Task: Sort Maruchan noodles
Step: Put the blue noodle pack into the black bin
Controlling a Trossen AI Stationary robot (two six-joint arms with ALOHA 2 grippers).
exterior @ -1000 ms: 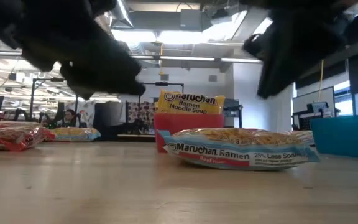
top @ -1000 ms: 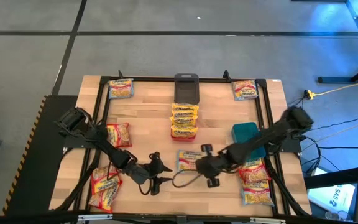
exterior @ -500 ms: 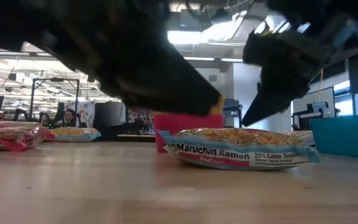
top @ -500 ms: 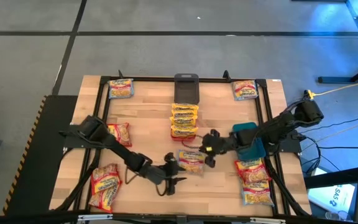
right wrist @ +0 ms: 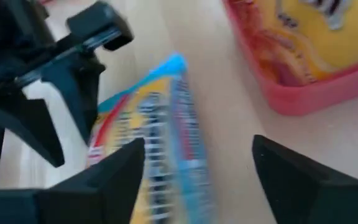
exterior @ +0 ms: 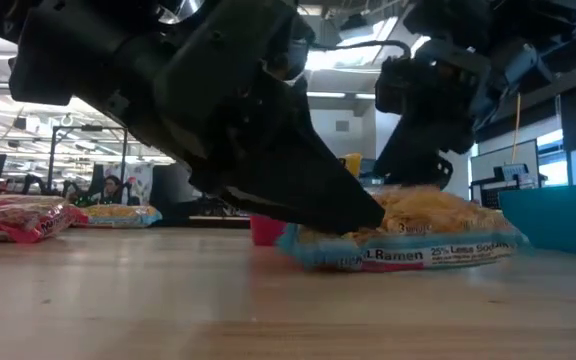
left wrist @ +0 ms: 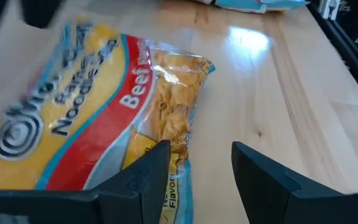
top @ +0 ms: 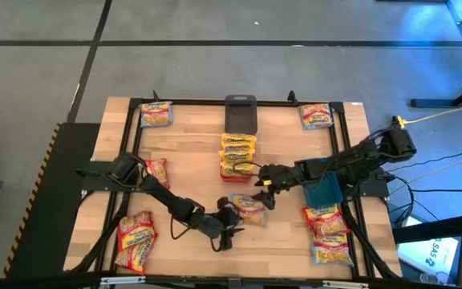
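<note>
Two arms are working over a light wooden table point(top: 191, 160) with a black frame, grey floor around it; in the low view an office with ceiling lights and desks is showing behind. Landmark: red bin point(top: 237, 172) mid-table, crinkly Maruchan packets stacked in it.

Left gripper point(top: 229, 226) is sitting on the near side of the bin, fingers point(left wrist: 143, 177) apart, one resting on the edge of the blue-edged packet point(top: 249, 208), nothing clamped. Right gripper point(top: 265, 189) is hovering just right of the bin over the same packet's far end, fingers spread, not holding it.

That packet is lying flat on the wood just in front of the bin: yellow film, red band, blue trim. Readable: "Ramen", "25% Less Sodium", "Beef".

More noodle packets point(top: 152, 172) are lying left of the bin, at both far corners, and at the near right. Teal bin point(top: 321, 178) is sitting right of the red one, dark grey bin point(top: 241, 114) behind it.
</note>
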